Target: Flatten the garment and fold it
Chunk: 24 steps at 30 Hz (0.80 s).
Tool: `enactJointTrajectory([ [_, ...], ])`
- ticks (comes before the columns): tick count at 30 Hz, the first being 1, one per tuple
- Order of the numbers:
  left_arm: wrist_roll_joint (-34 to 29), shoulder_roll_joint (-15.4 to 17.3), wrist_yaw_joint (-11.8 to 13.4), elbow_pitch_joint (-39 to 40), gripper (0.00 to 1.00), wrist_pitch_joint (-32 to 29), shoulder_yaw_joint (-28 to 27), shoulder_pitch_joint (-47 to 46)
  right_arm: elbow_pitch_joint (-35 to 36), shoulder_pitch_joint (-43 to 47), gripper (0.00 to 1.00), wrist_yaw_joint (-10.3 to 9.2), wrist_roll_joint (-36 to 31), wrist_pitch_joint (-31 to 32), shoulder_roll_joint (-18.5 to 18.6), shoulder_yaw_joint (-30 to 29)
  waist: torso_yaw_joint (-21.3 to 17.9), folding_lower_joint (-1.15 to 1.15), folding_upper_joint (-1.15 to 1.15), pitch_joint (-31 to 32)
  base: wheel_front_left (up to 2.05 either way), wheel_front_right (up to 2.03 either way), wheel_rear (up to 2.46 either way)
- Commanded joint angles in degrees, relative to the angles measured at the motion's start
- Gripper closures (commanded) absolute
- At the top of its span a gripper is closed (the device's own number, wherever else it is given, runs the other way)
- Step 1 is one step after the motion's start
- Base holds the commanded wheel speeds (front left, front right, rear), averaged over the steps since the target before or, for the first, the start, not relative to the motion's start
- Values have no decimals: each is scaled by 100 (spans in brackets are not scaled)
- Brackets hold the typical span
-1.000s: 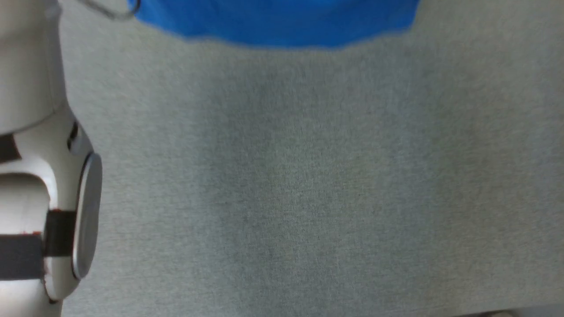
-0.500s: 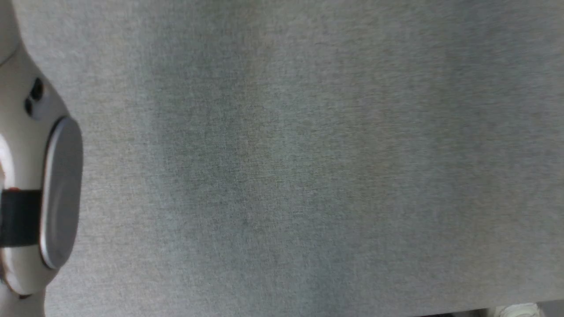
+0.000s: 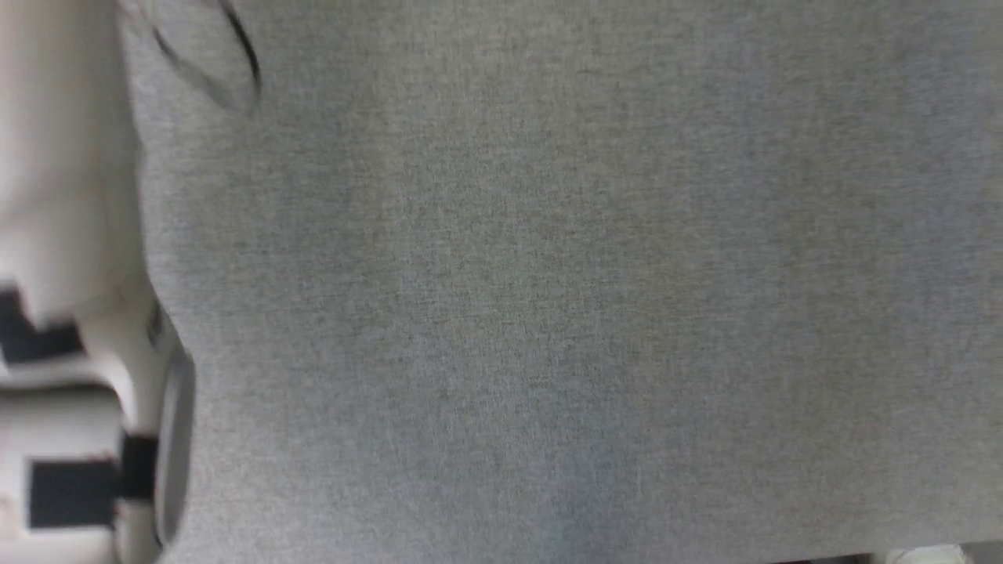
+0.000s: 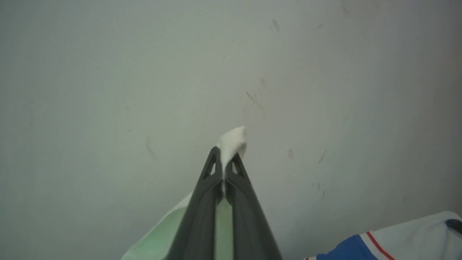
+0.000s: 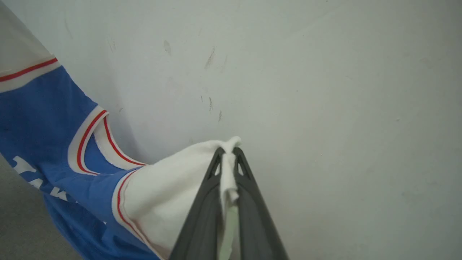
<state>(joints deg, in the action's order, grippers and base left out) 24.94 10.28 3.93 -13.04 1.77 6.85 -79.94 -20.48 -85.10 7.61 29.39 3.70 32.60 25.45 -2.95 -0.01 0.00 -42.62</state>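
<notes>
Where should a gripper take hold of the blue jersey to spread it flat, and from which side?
Take the white sleeves at their ends, one per gripper, each from its outer side. The right gripper pinches one, the blue jersey drooping from it; the left gripper pinches white cloth too. Sleeves are the widest points, so pulling them apart should likely spread the chest.

- Plain indoor workspace, perhaps a robot test room, though the exact kind cannot be told
- A grey felt-like surface [image 3: 548, 313] spreads wide under the head camera
- A pale smooth wall [image 4: 108, 72] carries dark scuff marks
</notes>
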Motion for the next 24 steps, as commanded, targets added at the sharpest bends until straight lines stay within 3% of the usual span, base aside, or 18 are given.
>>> enactJointTrajectory([
  [1,66,37,-38,180,100,-43,0,336,149,293,100,-12,153,21,82,-34,12,1,0,278,0,0,0],
  [6,277,113,25,1232,100,-338,5,1892,1010,1674,100,-12,672,151,383,-439,34,1,0,671,0,0,0],
  [10,360,99,172,2107,100,-352,4,3287,1618,3014,100,-12,857,196,338,-926,20,1,0,979,0,0,0],
  [16,492,123,109,2803,100,-180,197,5318,2192,4903,100,-12,807,244,-111,-1515,-14,1,0,1437,0,0,0],
  [24,998,170,-82,2781,100,-29,203,7321,2356,6915,100,-12,915,589,-715,-2006,2,1,0,2173,0,0,0],
])
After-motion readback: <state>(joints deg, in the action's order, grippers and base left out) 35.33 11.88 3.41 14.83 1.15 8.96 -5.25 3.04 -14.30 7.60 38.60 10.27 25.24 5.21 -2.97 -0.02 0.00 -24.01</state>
